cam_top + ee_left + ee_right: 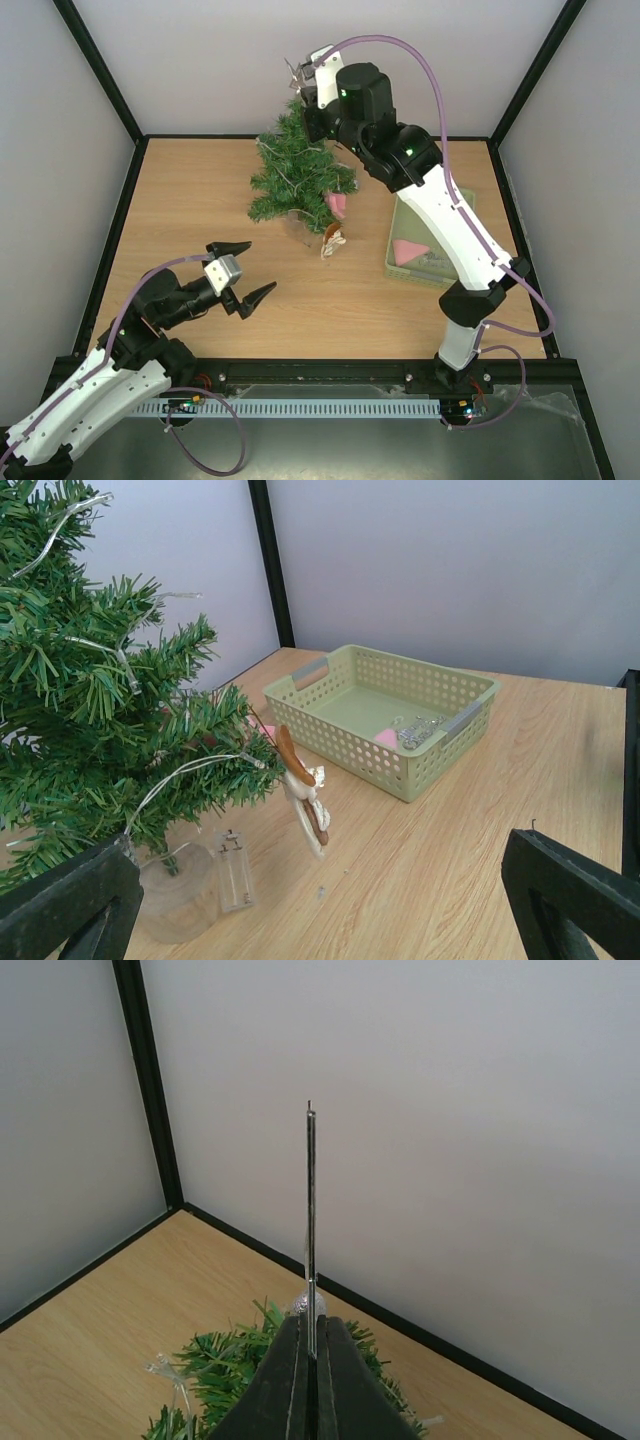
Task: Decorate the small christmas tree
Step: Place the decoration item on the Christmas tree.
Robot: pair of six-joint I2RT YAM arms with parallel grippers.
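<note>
Presently clamped on a thin silvery ornament (310, 1200) with right pincer (309, 1322), above the small christmas tree (295, 175) at mid far edge of counter (190, 220); left pincer (261, 266) spread apart, empty, toward near-left corner.

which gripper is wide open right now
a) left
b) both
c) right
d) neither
a: the left gripper stands with its jaws wide apart, while the right gripper is pinched shut on a thin silver ornament above the small christmas tree.
</note>
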